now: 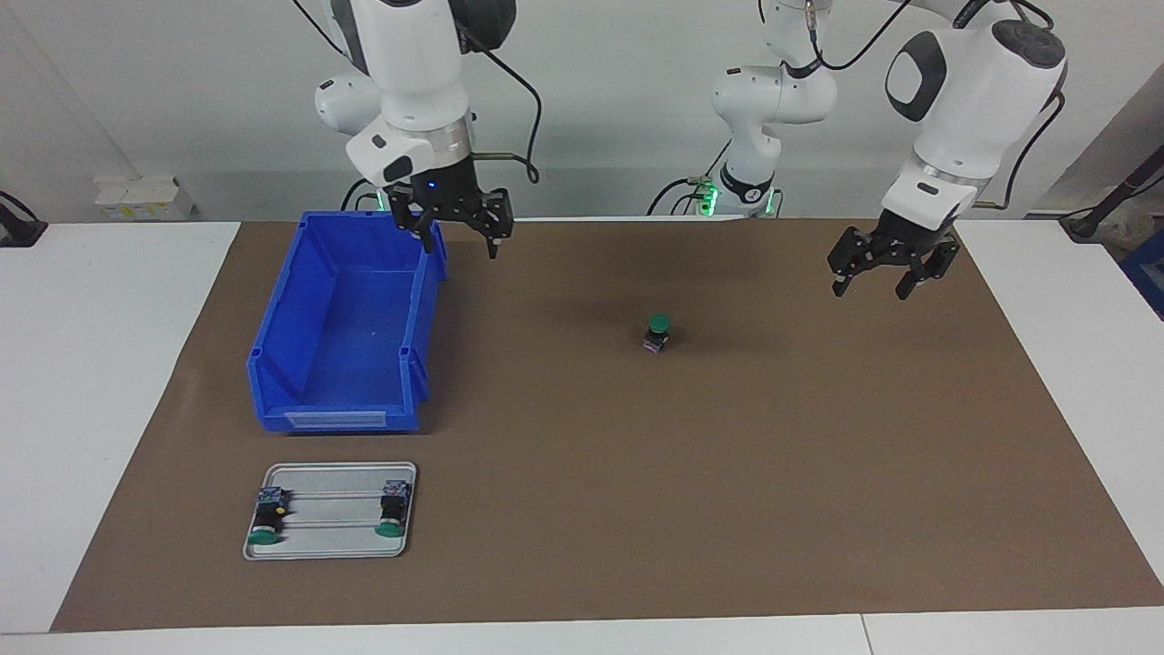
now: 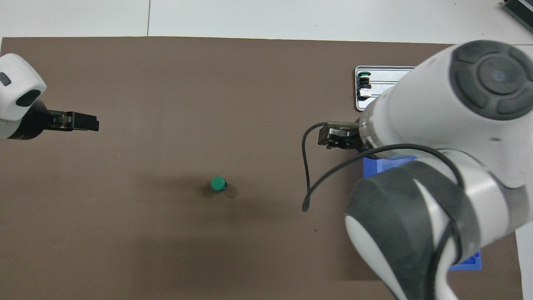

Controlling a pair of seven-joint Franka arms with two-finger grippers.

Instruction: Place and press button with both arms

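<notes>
One button (image 1: 657, 333) (image 2: 217, 183) stands upright on the brown mat near the table's middle, with its green cap up. Nothing touches it. My left gripper (image 1: 871, 287) (image 2: 85, 122) hangs open and empty in the air over bare mat, toward the left arm's end of the table. The right gripper (image 1: 461, 244) (image 2: 333, 137) is also open and empty. It hovers over the corner of the blue bin (image 1: 346, 327) that is closest to the tray and the table's middle.
A grey metal tray (image 1: 332, 537) (image 2: 385, 77) lies farther from the robots than the bin. Two more green-capped buttons (image 1: 266, 518) (image 1: 393, 511) lie on their sides on it. In the overhead view the right arm hides most of the bin and part of the tray.
</notes>
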